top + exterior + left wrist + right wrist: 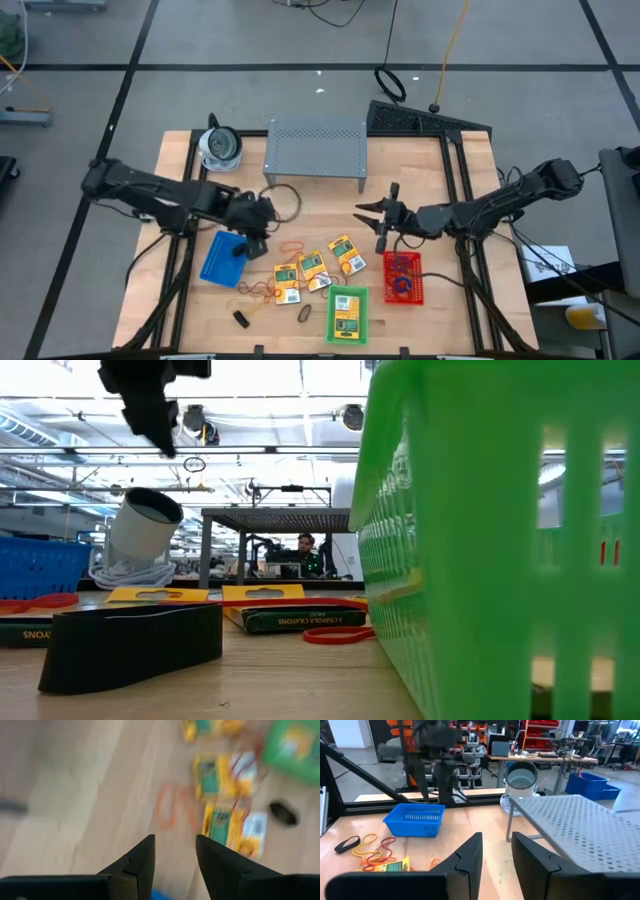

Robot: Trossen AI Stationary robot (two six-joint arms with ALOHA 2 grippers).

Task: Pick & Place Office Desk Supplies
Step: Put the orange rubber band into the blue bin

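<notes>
Looking down, your left gripper (262, 222) hangs with fingers parted and empty beside the blue basket (223, 257), above an orange rubber band (169, 807). Your right gripper (378, 220) sits mid-table, fingers apart, nothing between them. Crayon boxes (315, 268) lie loose between the baskets; one rests in the green basket (347, 314), bands in the red basket (403, 278).

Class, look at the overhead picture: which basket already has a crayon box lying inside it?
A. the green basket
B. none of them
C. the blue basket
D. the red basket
A: in the high view the green basket at the table's front edge holds a crayon box, while the red basket holds only rubber-band loops and no box shows in the blue basket.
</notes>
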